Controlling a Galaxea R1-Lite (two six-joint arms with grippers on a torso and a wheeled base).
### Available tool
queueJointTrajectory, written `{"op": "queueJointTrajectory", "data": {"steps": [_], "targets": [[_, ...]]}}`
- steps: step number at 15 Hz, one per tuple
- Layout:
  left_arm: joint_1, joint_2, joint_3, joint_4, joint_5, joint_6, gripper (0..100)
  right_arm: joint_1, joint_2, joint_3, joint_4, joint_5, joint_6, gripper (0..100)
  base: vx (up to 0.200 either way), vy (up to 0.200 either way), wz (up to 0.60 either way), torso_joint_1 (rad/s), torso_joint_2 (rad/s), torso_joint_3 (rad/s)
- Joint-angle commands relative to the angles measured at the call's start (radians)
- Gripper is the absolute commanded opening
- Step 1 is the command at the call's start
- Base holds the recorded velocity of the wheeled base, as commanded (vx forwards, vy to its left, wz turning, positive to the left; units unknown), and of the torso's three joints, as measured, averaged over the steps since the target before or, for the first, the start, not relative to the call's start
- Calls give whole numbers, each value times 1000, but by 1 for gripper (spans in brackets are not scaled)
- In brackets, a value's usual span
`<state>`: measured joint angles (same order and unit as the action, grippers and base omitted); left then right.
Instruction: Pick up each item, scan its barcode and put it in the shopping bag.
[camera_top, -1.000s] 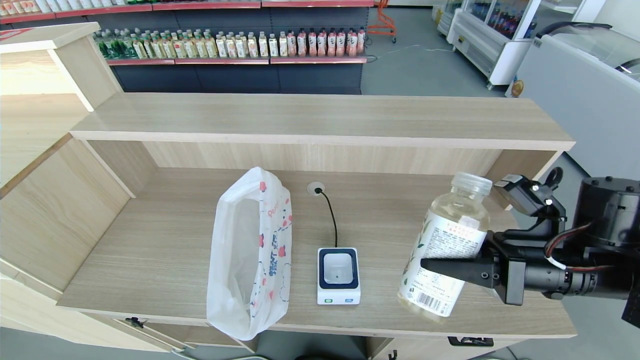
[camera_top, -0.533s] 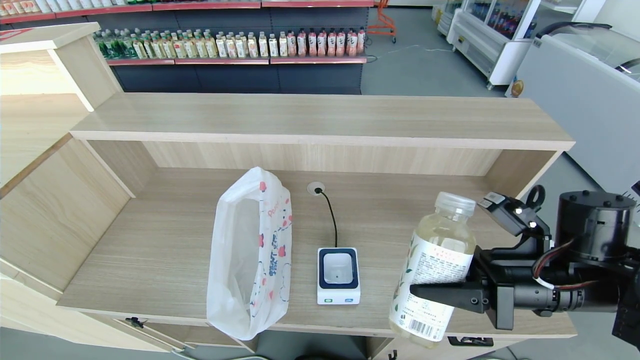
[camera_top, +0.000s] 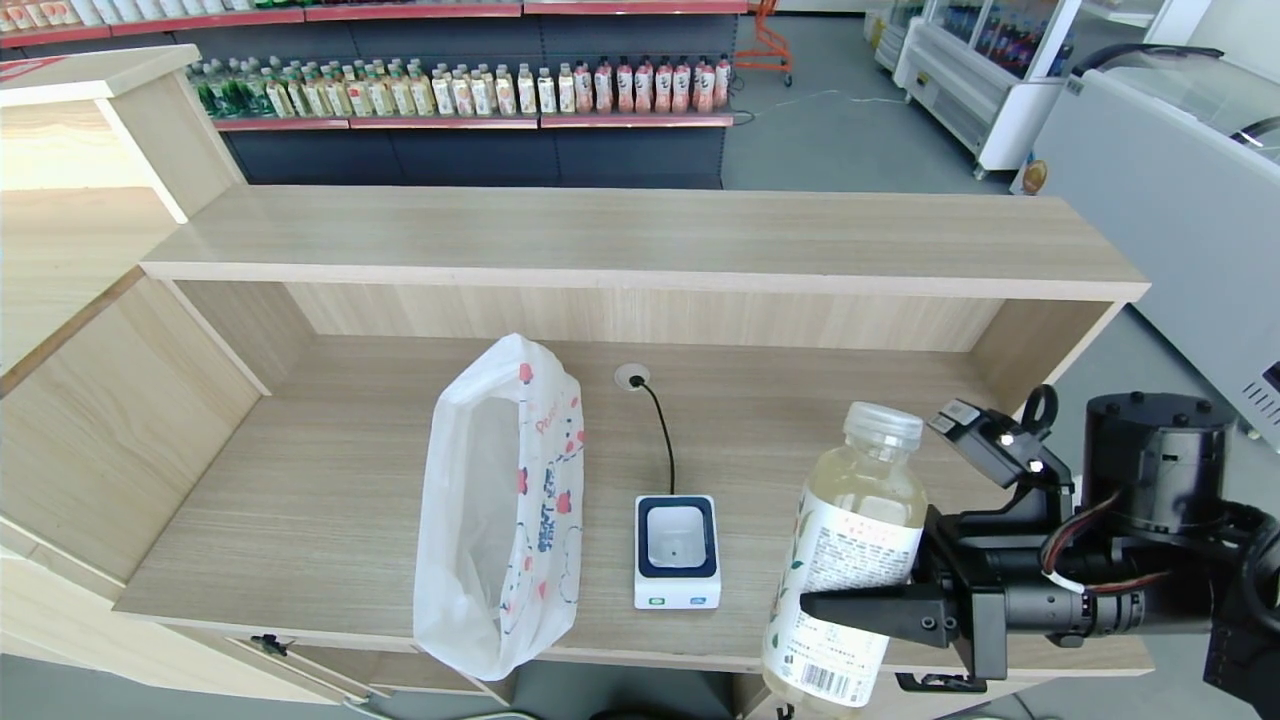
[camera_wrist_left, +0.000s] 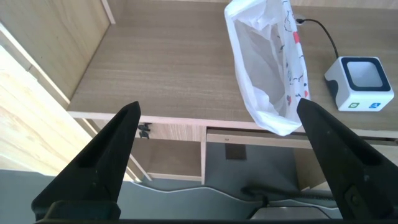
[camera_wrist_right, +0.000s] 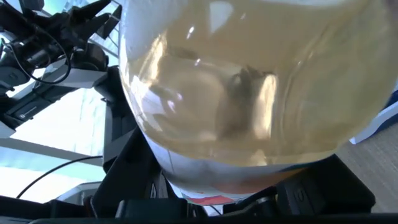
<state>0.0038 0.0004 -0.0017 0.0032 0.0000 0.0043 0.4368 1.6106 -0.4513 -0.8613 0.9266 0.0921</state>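
Clamping the bottle (camera_top: 850, 520) at its labelled middle, the right claw (camera_top: 840, 600) holds it near-upright over the worktop's (camera_top: 300, 500) near edge, right of the scanner (camera_top: 677, 550). It looks full, stiff and smooth, so probably heavy and slippery; a mid-body grip suits. The left claw (camera_wrist_left: 217, 106) gapes wide.

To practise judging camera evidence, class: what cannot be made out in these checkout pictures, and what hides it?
Head view: far finger of the right pincer, hidden behind the bottle.
Head view: print on the bottle's label, too small.
Head view: inside of the shopping bag, hidden by its own wall.
Right wrist view: where the pincer grips, covered by the bottle.
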Motion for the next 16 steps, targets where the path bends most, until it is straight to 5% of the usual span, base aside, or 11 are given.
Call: {"op": "queueJointTrajectory", "data": {"steps": [1, 12, 16], "targets": [[1, 0, 0, 0, 0, 0, 100, 3, 5, 0, -1, 0, 0, 0, 0, 0, 0, 0, 0, 0], [1, 0, 0, 0, 0, 0, 100, -4, -20, 5, -4, -14, -18, 0, 0, 0, 0, 0, 0, 0], [1, 0, 0, 0, 0, 0, 100, -130, -26, -15, -70, -195, -330, 0, 0, 0, 0, 0, 0, 0]]}}
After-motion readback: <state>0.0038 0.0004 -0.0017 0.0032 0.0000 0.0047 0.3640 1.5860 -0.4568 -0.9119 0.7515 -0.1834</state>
